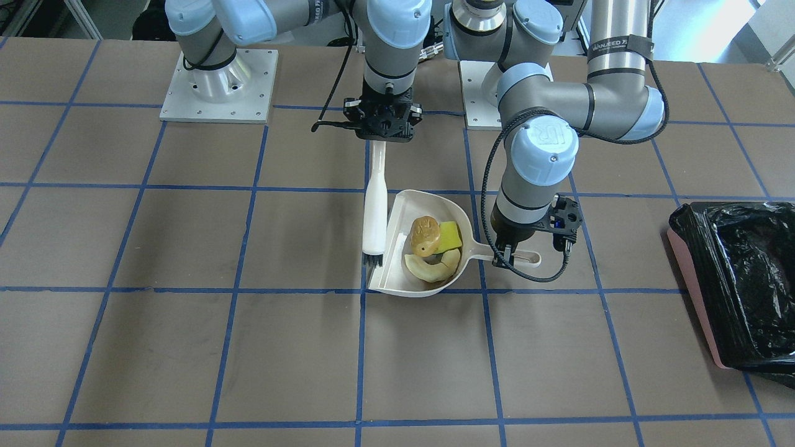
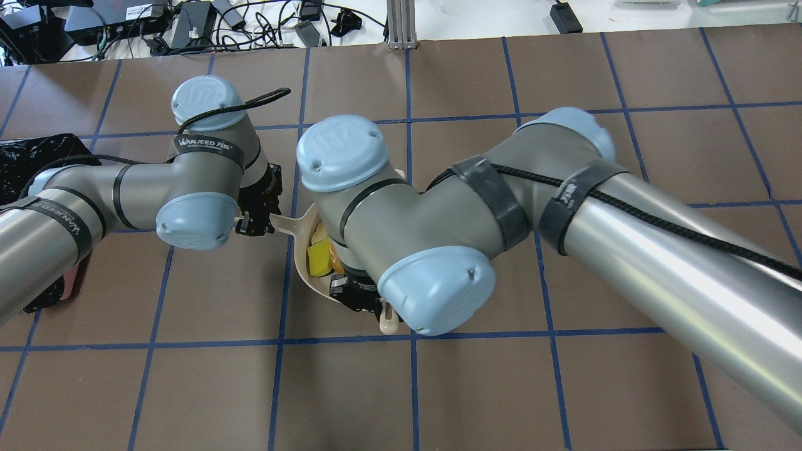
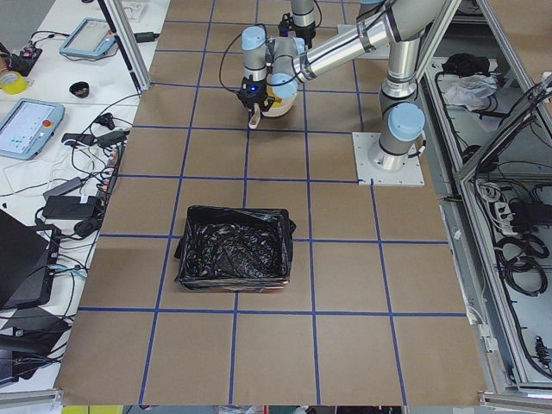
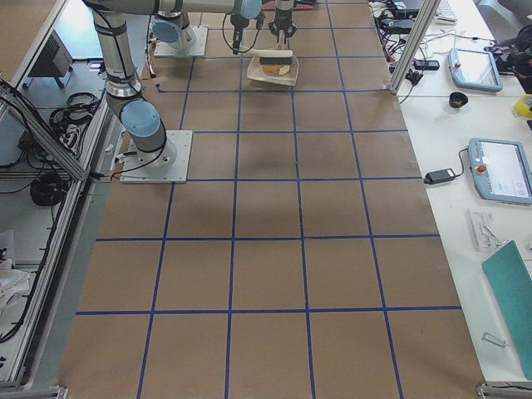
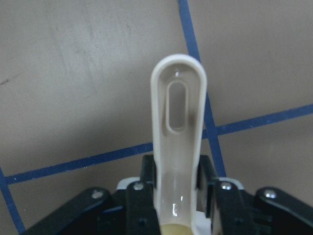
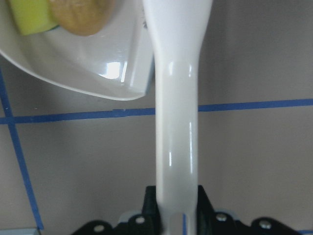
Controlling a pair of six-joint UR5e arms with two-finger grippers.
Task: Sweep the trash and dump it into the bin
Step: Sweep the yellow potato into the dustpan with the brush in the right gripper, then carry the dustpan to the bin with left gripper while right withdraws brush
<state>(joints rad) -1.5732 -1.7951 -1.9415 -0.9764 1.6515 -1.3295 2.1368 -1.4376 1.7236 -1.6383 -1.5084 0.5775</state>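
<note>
Closed tight on the slotted handle [image 5: 178,156] of a beige dustpan [image 1: 407,208]: the left end effector [image 1: 502,256], jaws drawn in against both sides of the handle in the left wrist view. Clamped the same way on the white stem of a dark-bristled brush [image 1: 376,211]: the right end effector [image 1: 380,138], jaws pressed to the stem on either side.

Brush laid along the pan's open mouth, bristles [image 1: 372,259] at the lip and touching it.

Gathered inside the pan, all 3 scraps of trash: a glossy amber walnut-like lump [image 1: 425,234], a flat bright yellow wedge [image 1: 451,236] touching it on the handle side, and a pale cream crescent [image 1: 433,267] curled just beside both, on the side farther from the robot's base.

Pan either resting on the brown worktop [image 1: 186,347] or just above it, impossible to tell which, near the middle of the blue tape grid [image 1: 248,289].

Well apart, toward the robot's left end of the worktop: the pink rectangular bin [image 1: 708,298], lined with a crinkled glossy black bag [image 1: 758,267], mouth facing up.
</note>
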